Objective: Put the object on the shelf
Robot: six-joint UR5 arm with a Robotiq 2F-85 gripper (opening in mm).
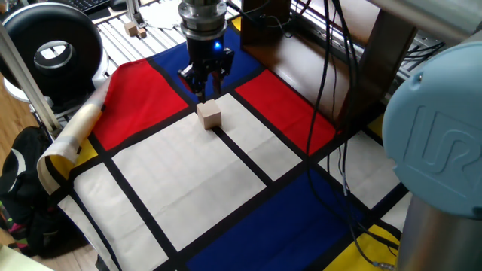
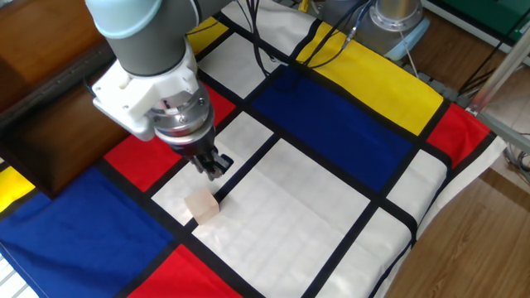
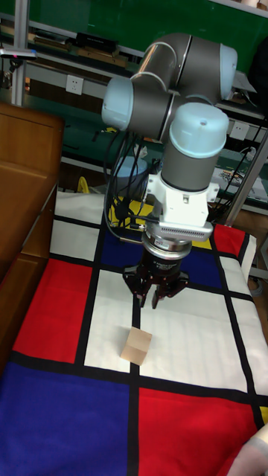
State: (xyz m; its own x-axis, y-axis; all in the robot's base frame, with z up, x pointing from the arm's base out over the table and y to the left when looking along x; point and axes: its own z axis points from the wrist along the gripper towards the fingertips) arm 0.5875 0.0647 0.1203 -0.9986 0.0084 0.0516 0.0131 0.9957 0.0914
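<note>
The object, a pale tan wooden cube [image 2: 203,207], lies on the cloth where a white field meets a black stripe; it also shows in the other views [image 1: 209,115] [image 3: 137,344]. My gripper [image 2: 215,167] hangs a little above and just behind the cube without touching it. Its fingers are a little apart at the tip and hold nothing [image 1: 203,90] [image 3: 154,299]. The shelf [image 2: 50,124] is dark brown glossy wood along the cloth's edge, beside the arm [image 1: 301,45] [image 3: 22,223].
The table carries a cloth of red, blue, yellow and white fields with black stripes [image 2: 348,124]. Black cables [image 1: 331,113] trail across the cloth by the shelf. A rolled cloth end [image 1: 71,135] and a black round device [image 1: 53,45] lie off one side.
</note>
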